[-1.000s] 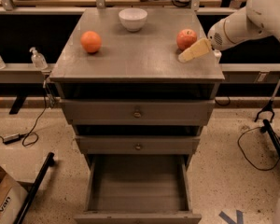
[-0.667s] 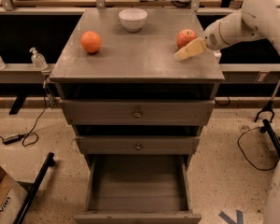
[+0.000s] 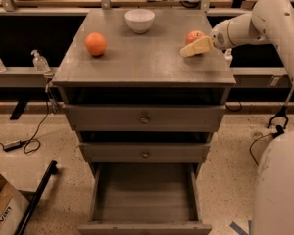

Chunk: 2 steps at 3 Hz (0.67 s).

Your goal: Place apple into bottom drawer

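End effector beside round red-orange apple, seemingly touching

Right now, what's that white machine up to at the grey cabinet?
The robot's white arm reaches in from the right, and its cream-coloured pincer is right up against the small red-orange apple, which sits on the grey cabinet top. Below, the deep grey bottom drawer stands pulled open. The apple is not in it yet. A round orange fruit and a white bowl sit apart on the same top.
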### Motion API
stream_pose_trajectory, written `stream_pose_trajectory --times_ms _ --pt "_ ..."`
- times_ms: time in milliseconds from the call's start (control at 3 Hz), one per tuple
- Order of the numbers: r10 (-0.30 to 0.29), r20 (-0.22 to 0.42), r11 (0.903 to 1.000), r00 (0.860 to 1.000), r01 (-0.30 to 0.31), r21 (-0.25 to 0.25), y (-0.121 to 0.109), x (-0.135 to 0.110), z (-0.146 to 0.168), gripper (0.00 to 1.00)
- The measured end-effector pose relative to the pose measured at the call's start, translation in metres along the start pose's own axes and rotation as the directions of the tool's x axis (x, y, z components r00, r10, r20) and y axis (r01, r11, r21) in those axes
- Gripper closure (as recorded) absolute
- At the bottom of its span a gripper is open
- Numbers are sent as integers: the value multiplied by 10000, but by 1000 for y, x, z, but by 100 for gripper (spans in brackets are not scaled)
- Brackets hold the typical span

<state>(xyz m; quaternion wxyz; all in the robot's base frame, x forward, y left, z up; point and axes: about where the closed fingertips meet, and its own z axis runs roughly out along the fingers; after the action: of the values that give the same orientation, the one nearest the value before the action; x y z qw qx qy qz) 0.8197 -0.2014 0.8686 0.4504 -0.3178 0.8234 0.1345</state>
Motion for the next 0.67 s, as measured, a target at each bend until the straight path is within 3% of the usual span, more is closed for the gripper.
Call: stream_pose_trajectory --times_ms 667 --pt "-67 574 9996 9983 84 -282 -18 -14 29 0"
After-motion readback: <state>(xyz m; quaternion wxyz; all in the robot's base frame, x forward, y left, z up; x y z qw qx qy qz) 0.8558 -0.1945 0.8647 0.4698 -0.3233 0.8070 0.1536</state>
